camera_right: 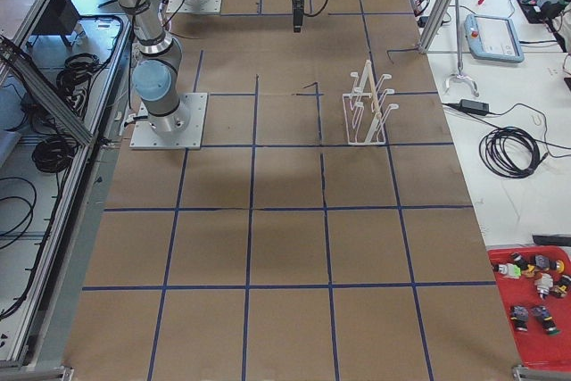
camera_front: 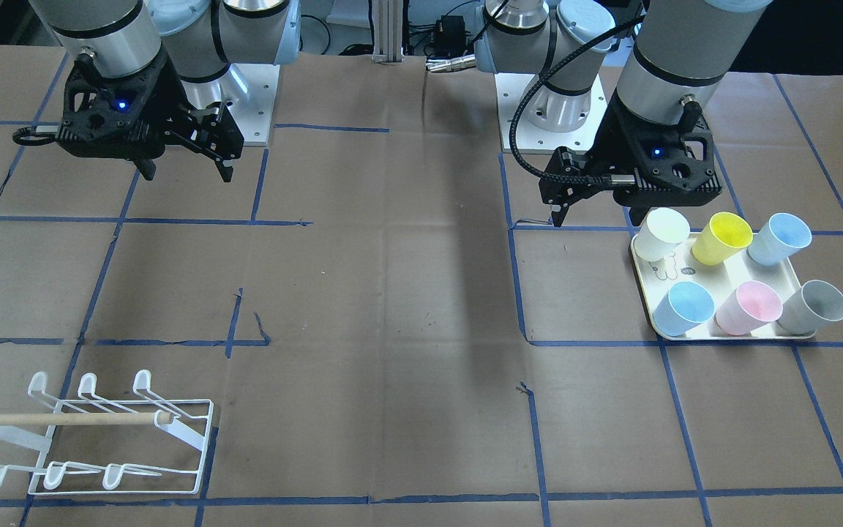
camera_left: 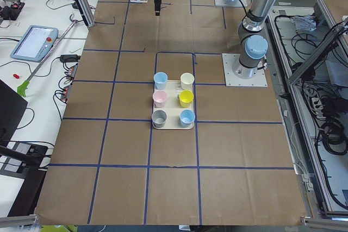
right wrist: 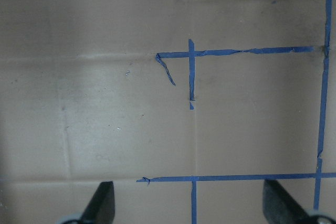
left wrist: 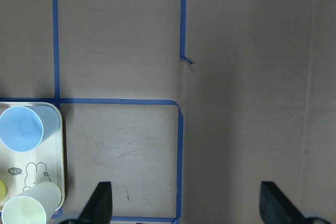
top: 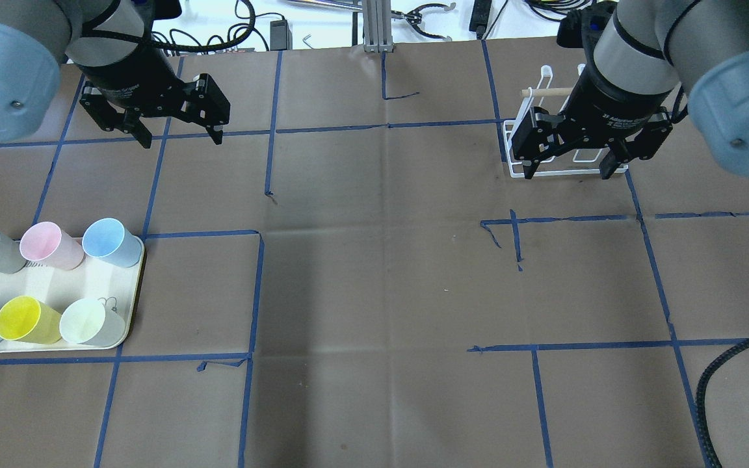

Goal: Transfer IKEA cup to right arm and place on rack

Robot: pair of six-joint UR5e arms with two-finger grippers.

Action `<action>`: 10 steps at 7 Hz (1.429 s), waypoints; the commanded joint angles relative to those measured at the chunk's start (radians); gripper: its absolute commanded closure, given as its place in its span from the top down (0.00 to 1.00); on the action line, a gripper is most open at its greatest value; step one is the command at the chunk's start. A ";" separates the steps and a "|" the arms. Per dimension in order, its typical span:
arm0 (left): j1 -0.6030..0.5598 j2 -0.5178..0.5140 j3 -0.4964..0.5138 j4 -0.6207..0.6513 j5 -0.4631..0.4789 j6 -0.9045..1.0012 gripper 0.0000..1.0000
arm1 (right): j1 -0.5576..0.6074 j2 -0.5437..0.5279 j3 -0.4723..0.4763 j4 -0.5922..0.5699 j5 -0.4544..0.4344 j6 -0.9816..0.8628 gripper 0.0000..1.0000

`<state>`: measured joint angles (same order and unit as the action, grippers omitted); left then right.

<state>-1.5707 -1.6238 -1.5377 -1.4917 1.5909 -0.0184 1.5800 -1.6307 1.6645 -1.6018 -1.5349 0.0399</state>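
Cream in colour, the tray [top: 82, 283] lay nearest the robot on its left side, on the brown paper table [top: 374, 292] gridded with blue tape. Six cups [top: 49, 244] stood on it mouth up in two rows of three, the white cup [top: 91, 322] at the corner toward the table's middle. None was held, so I could not tell which one was meant to be moved.

Farther out, the left gripper [top: 183, 140] hung above bare paper, apart from the tray, its jaws spread wide with nothing between them. Level with it across the table, the right gripper [top: 568, 172] hovered equally released and empty, and its wrist camera showed only tape lines and an edge of white wire.

Farthest out, on the robot's right, the rack [camera_front: 129, 419] stood with every prong bare.

By my reading the task was at its very start. Picking a cup with the left gripper, handing it across to the right gripper and hanging it on a prong all remained to do.
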 commanded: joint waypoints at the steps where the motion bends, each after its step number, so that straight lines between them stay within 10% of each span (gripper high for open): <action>1: 0.000 0.001 0.001 0.001 0.000 0.000 1.00 | 0.000 -0.008 0.036 -0.018 -0.001 -0.002 1.00; 10: 0.021 -0.010 -0.004 -0.012 -0.005 0.046 1.00 | 0.000 -0.008 0.034 -0.020 0.001 -0.003 1.00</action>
<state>-1.5617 -1.6328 -1.5406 -1.4988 1.5874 0.0033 1.5800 -1.6383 1.6981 -1.6203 -1.5340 0.0368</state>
